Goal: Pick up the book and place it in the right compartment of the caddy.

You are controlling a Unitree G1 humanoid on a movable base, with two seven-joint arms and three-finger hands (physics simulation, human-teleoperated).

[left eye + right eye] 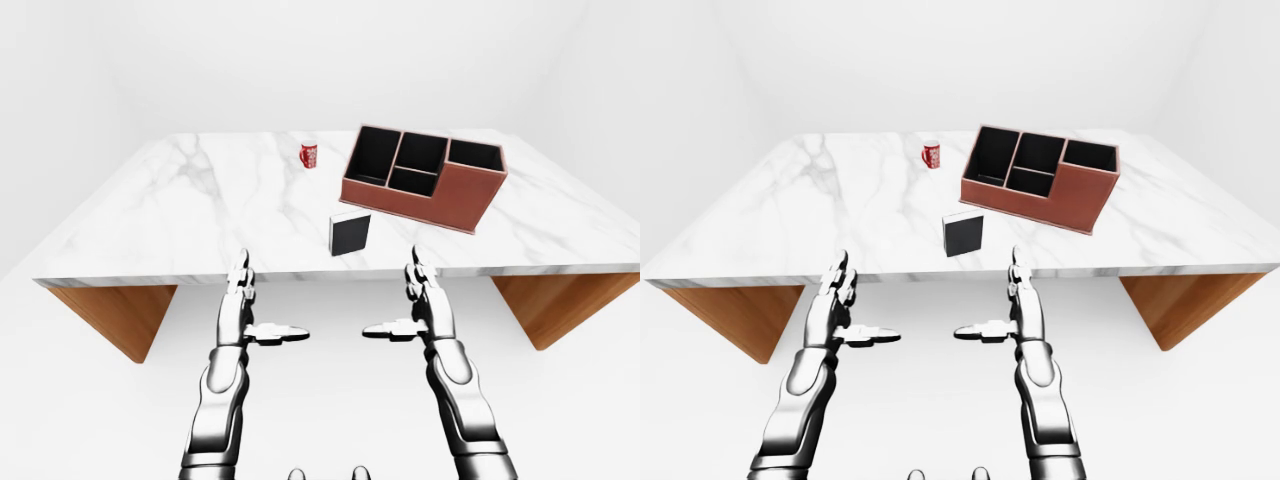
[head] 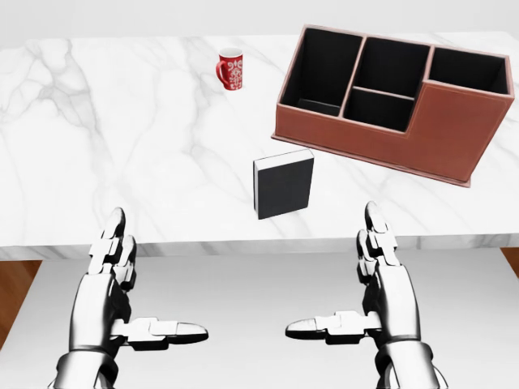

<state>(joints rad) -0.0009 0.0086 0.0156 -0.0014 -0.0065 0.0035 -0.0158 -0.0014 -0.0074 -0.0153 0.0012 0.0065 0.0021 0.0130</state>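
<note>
White walls and a pale floor are seen around a white marble counter [image 1: 200, 215] veined in grey, carried at either end on slanted wooden supports [image 1: 115, 315]. Near the counter's bottom edge in the head view, a black book [image 2: 283, 183] with a white page edge is seen standing upright, apart from everything else. Just above and to its right, a reddish-brown caddy [image 2: 438, 134] is set at an angle on the marble; four black-lined compartments are shown, a long one at the left, two smaller ones in the middle and a taller one at the right end, all seen empty. A red mug [image 2: 231, 69] with a white pattern is placed to the caddy's left, well apart from the book.

Mostly below the counter's edge, with fingertips overlapping the marble in view, the two metallic hands are held up side by side. The left hand [image 2: 113, 279] and the right hand [image 2: 381, 279] are each shown with fingers [image 2: 115, 227] stretched straight toward the counter and thumbs turned inward toward one another; nothing is gripped by either.
</note>
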